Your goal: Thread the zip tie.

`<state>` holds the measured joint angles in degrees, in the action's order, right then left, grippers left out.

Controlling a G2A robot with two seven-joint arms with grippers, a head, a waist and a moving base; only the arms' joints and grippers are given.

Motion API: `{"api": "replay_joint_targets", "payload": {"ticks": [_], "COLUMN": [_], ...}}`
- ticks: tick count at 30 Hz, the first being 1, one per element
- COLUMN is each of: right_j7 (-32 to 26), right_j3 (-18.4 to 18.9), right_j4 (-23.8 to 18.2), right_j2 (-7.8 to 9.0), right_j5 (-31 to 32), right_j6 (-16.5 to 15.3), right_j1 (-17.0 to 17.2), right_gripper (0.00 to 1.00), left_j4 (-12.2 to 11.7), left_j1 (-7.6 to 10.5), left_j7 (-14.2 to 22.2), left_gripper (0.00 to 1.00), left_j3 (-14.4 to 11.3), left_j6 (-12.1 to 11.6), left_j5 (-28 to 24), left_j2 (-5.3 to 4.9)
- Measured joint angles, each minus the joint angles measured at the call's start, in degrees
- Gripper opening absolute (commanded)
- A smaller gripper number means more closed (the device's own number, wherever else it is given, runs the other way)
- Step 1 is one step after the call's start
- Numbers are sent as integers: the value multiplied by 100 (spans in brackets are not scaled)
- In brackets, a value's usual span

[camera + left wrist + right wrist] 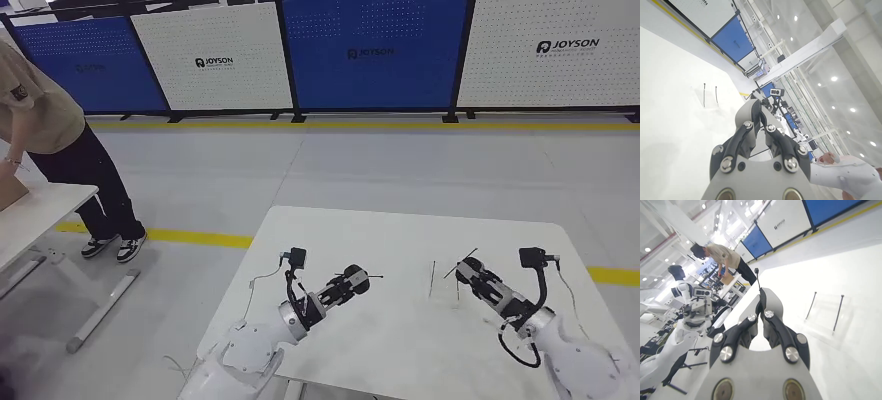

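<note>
Zip tie (757, 279), black, clamped between the closed fingers of the right gripper (761, 291); its square head and a short length of strap stood clear beyond the fingertips. The right wrist view gave the head and the grip plainly; the top view showed the same zip tie (470, 256) as a thin slanted line crossing the right gripper (466, 268), with strap projecting on both sides of the fingers and held above the table (400, 240).

Left gripper (758, 96), fingers drawn together; the left wrist view did not resolve anything between them. In the top view a thin dark strip (378, 275) projected from the tips of the left gripper (360, 280) toward the right arm, possibly another tie, though it was too fine to identify. The two grippers faced one another over the middle of the table, well apart.

Two spare ties lay side by side, apart from each other, on a clear plate (827, 313) flat on the table just beside the right gripper: first spare tie (811, 306), second spare tie (838, 313). The left wrist view showed the same pair (704, 95) (716, 96) from the opposite side; the top view reduced them to two short dark lines (432, 280) (456, 287) and barely showed the plate.
</note>
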<state>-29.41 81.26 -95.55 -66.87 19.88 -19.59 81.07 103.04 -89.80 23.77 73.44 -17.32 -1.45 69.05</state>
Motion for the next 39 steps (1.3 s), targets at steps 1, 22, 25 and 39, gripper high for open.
{"api": "replay_joint_targets", "payload": {"ticks": [1, 22, 25, 39], "right_j7": [323, 1475, 1475, 1324], "right_j3": [-85, -493, -493, -760], "right_j4": [-219, -477, -477, -447], "right_j2": [-5, -21, -21, -2], "right_j5": [137, 1450, 1450, -338], "right_j6": [7, 64, 64, 11], "right_j1": [171, 509, 509, 447], "right_gripper": [0, 0, 0, 0], "left_j4": [0, -385, -405, -401], "left_j1": [0, 317, 335, 332], "left_j7": [0, -292, -300, -298], "left_gripper": [0, 0, 0, 0], "left_j3": [0, -444, -466, -462], "left_j6": [0, 330, 348, 344], "left_j5": [0, 840, 842, 839], "left_j2": [0, 33, 36, 36]}}
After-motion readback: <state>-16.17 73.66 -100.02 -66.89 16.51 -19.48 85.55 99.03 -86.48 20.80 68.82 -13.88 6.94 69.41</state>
